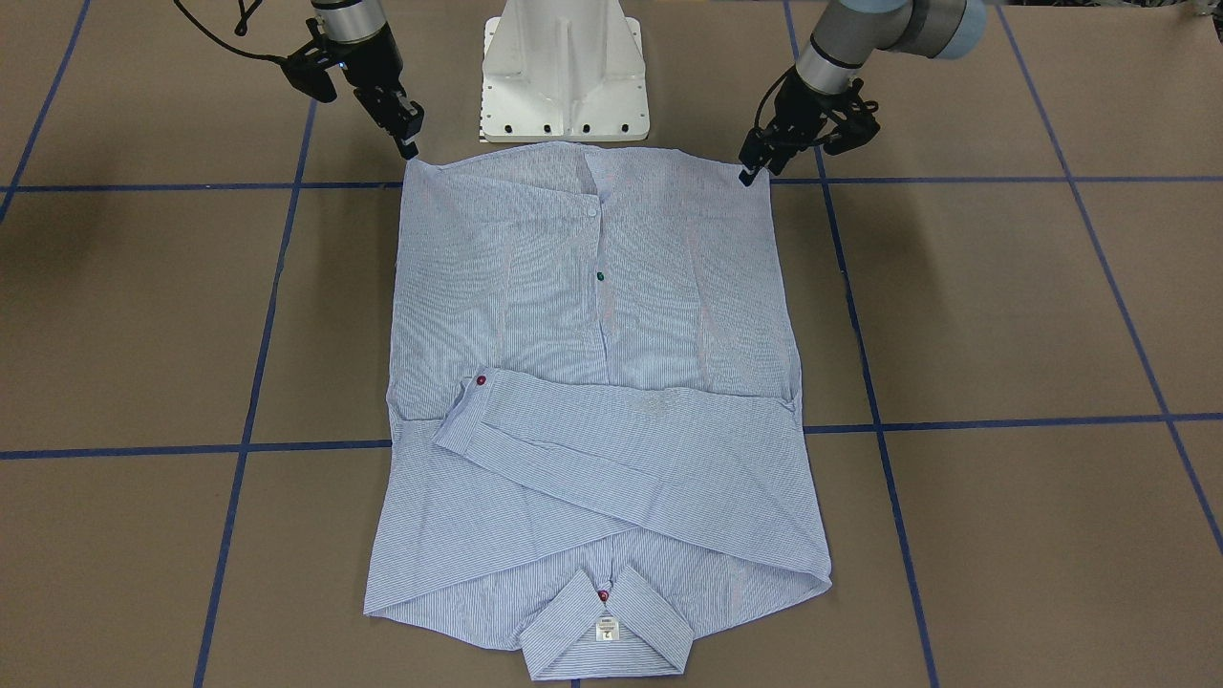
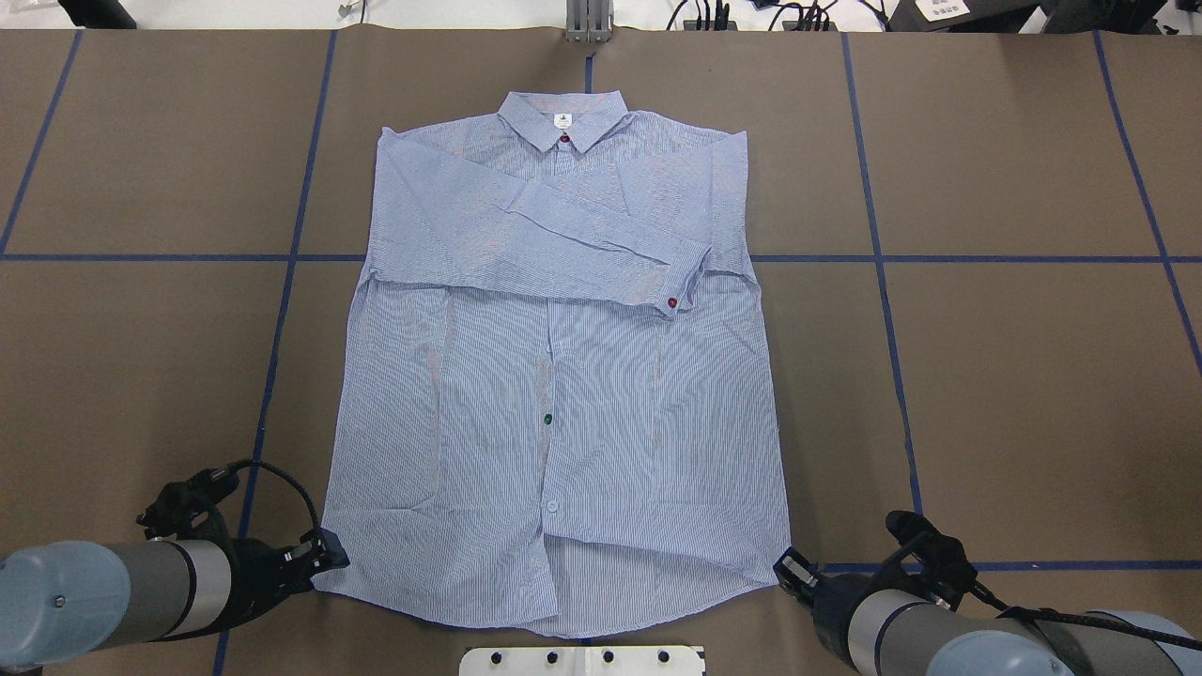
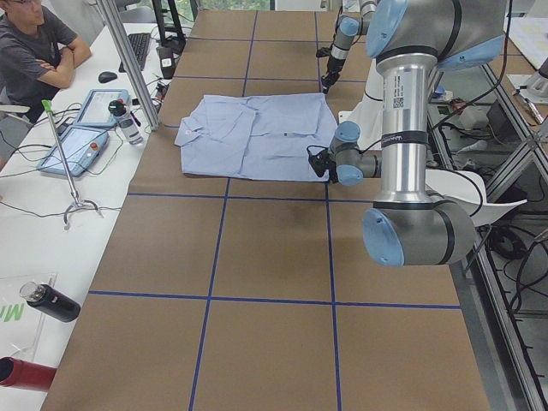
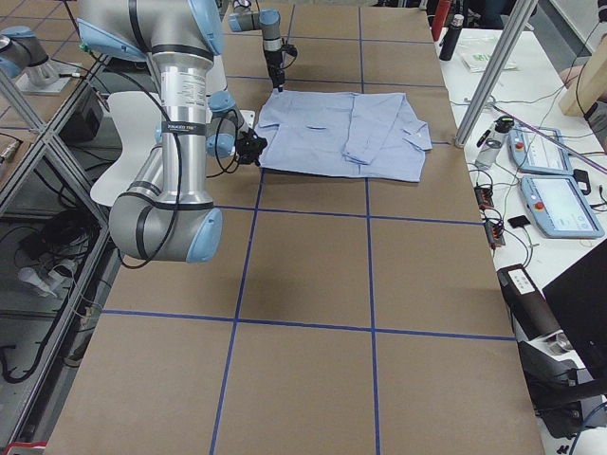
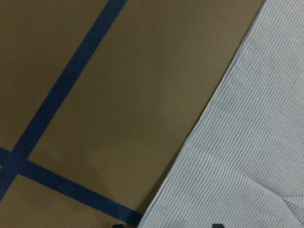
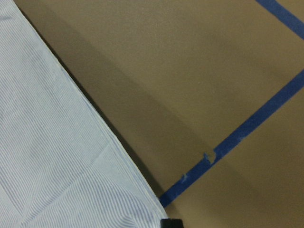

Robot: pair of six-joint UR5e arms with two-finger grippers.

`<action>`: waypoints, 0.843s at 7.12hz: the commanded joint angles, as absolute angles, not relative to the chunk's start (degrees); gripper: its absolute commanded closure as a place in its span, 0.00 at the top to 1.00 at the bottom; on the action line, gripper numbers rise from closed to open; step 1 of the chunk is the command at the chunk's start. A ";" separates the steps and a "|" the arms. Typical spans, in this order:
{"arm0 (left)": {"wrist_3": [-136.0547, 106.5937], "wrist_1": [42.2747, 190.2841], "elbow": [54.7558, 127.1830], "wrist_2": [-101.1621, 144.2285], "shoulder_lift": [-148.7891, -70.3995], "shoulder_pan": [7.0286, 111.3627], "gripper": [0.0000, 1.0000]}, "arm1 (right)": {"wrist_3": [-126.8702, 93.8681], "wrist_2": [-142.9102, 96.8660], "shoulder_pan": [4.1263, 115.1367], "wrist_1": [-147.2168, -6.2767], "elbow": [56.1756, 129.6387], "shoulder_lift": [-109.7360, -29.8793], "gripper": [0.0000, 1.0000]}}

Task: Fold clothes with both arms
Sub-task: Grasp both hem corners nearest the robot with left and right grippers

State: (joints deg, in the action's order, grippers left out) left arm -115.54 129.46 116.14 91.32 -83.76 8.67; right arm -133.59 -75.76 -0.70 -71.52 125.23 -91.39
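Pinstriped shirt (image 2: 563, 394) was noted lying flat, front up, in the middle of the overhead view on the brown table cover (image 2: 986, 376). The collar (image 2: 562, 122) was at the top of the frame and the hem (image 2: 563, 615) at the bottom, nearest the white pedestal base (image 2: 582, 660). Both sleeves had been laid across the chest, the upper one ending in a cuff (image 2: 681, 282) with a red button. The left gripper (image 2: 329, 554) was seen at the hem's lower-left corner and the right gripper (image 2: 785, 566) at its lower-right corner, each low and just beside the cloth. In the left wrist view two dark fingertips (image 5: 119, 225) were seen well apart at the frame's bottom edge, with the hem corner between them, so those fingers were read as spread and not yet clamped. Of the right gripper only one fingertip was caught in its wrist view, and those fingers were read as closed together. The step was judged to be taking hold of the hem corners for the bottom-to-collar fold. The next move was judged to need both corners pinched evenly and then lifted together.
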 commanded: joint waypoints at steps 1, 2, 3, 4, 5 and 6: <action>-115.66 129.46 116.28 91.32 -83.93 8.35 0.03 | -133.59 -75.67 -0.70 -71.54 125.33 -91.32 0.00; -115.66 129.46 117.06 91.32 -83.85 8.35 0.00 | -133.59 -75.76 -0.70 -71.54 125.42 -91.32 0.00; -115.75 129.46 117.77 91.49 -83.85 8.35 0.00 | -133.68 -75.76 -0.70 -71.54 125.42 -91.49 0.00; -116.19 129.46 119.60 91.76 -83.50 8.44 0.00 | -133.59 -75.76 -0.70 -71.54 125.59 -91.49 0.00; -116.54 129.46 122.58 91.84 -81.32 8.44 0.00 | -133.59 -75.85 -0.88 -71.54 127.25 -91.76 0.00; -117.33 129.29 126.00 91.93 -79.30 8.35 0.00 | -133.59 -75.94 -1.75 -71.54 129.61 -93.85 0.00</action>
State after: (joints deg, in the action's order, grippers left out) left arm -116.57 129.42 122.22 91.80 -81.56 8.41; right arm -133.60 -75.84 -1.03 -71.54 127.21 -92.16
